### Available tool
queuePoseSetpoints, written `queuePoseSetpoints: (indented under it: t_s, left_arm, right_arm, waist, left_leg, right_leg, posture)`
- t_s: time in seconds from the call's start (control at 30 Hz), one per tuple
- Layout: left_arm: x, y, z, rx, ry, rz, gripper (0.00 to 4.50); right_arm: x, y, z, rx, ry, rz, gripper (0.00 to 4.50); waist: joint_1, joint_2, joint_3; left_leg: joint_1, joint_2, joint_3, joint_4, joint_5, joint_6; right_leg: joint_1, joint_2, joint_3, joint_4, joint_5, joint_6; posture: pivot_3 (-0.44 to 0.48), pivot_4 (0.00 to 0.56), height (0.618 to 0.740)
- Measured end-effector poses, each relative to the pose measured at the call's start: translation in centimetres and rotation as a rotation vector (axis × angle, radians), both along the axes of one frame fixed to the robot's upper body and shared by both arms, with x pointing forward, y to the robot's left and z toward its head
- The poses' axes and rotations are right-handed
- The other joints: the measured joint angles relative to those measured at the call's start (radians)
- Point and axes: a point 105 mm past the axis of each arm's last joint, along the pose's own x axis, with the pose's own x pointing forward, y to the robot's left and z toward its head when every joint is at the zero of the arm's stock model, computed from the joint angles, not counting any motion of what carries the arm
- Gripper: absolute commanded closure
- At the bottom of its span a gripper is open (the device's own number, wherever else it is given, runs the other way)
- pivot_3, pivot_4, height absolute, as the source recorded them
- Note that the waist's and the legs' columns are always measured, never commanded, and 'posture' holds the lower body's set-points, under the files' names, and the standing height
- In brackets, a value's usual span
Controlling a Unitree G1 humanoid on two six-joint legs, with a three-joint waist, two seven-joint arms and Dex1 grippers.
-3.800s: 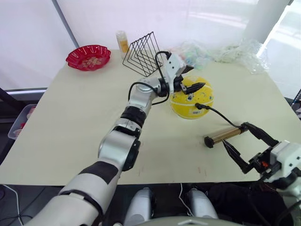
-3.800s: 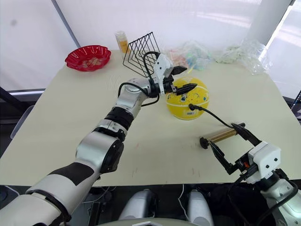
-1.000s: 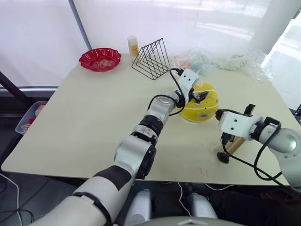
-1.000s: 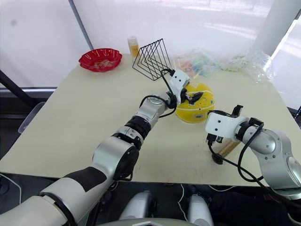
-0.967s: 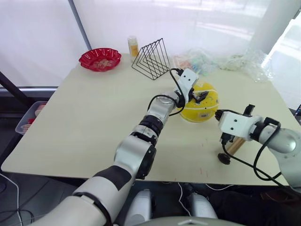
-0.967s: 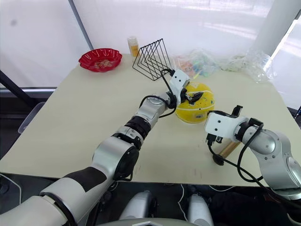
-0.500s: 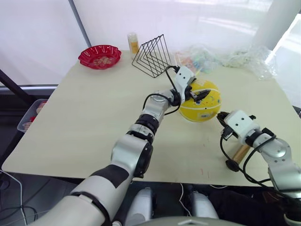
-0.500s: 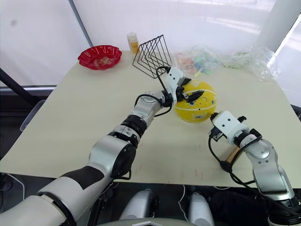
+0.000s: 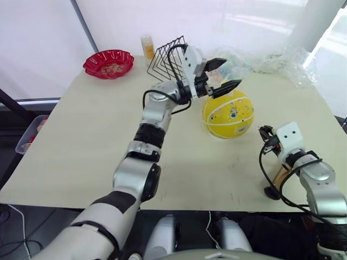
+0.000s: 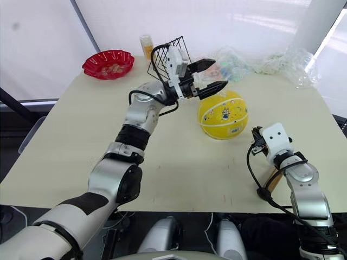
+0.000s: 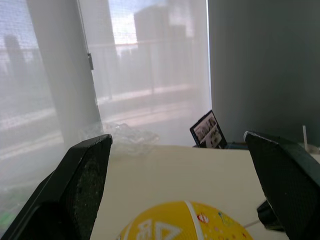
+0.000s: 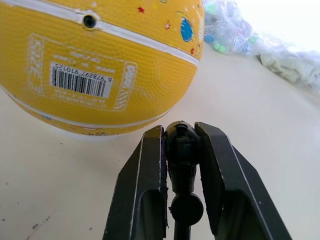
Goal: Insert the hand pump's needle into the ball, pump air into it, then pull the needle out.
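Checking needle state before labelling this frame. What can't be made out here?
- Needle: right gripper is shut on the hose's black fitting; the fingers and fitting hide any pin, so its tip is unclear.
- Hand pump: in the head views the right arm hides most of the barrel; the T-handle cannot be made out.
- Ball: the valve hole looks empty, but its inside is too dark to check.
- Left gripper: open above the ball.
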Motion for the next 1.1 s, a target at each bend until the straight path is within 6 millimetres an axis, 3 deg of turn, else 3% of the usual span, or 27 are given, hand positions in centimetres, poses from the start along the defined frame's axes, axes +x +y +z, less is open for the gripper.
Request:
queuePoseSetpoints:
  t_s: [0.07,0.17,0.2,0.43,0.63,0.73,1.1]
  left_arm:
    - [-1.0,3.0,-1.4,0.061,0.013,-0.025,0.00]
    - [-1.5,3.9,-1.7,0.077,0.025,-0.036,0.00]
    - [-3.4,5.3,-2.1,0.107,0.015,-0.092,0.00]
    - [-7.8,11.3,-6.6,0.226,0.178,-0.123,0.00]
    - [-9.9,12.4,-7.3,0.254,0.202,-0.149,0.00]
    - [-10.9,12.8,-7.7,0.227,0.232,-0.155,0.00]
    - [-12.0,12.8,-7.7,0.214,0.232,-0.156,0.00]
  right_arm:
    - [0.1,-1.0,-0.6,0.033,0.016,-0.044,4.14]
    - [0.2,-1.4,-0.8,0.043,0.024,-0.058,4.14]
    - [0.7,-1.1,-0.4,0.057,0.002,-0.042,4.14]
    - [1.2,-2.8,-1.1,0.094,0.025,-0.090,4.14]
    - [1.5,-2.7,-0.6,0.146,0.010,-0.084,4.14]
    - [2.3,-2.4,0.6,0.288,-0.017,-0.103,4.14]
    - [4.6,-0.5,7.1,0.474,-0.138,-0.042,4.14]
  waist:
    - [-0.006,0.003,0.002]
    - [0.005,0.003,0.003]
    - [0.000,0.004,0.002]
    - [-0.013,0.004,0.004]
    - [-0.007,0.004,0.004]
    - [-0.016,0.005,0.004]
    - [-0.020,0.006,0.005]
  left_leg:
    - [0.000,0.000,0.001,0.000,0.000,0.000]
    - [-0.001,0.000,0.001,0.000,0.000,-0.001]
    - [0.001,0.000,0.004,0.000,0.000,-0.001]
    - [0.001,0.001,0.004,0.000,0.000,0.000]
    - [0.003,0.000,0.005,0.001,0.000,0.001]
    - [0.003,0.001,0.005,0.001,0.000,0.000]
    - [0.001,0.001,0.006,0.001,0.001,0.000]
  right_leg:
    - [-0.002,0.000,0.002,0.002,0.000,0.000]
    - [-0.002,0.000,0.003,0.003,0.000,0.000]
    - [-0.002,0.000,0.007,0.003,0.000,0.000]
    - [-0.005,0.001,0.008,0.008,0.000,0.000]
    - [-0.006,0.001,0.010,0.012,0.000,-0.001]
    - [-0.007,0.001,0.010,0.014,0.000,-0.001]
    - [-0.010,0.002,0.012,0.015,0.000,-0.001]
  posture:
    - [0.000,0.150,0.737]
    - [0.000,0.150,0.737]
    - [0.000,0.150,0.737]
    - [0.000,0.150,0.737]
    - [0.000,0.150,0.737]
    - [0.000,0.150,0.737]
    - [0.000,0.150,0.737]
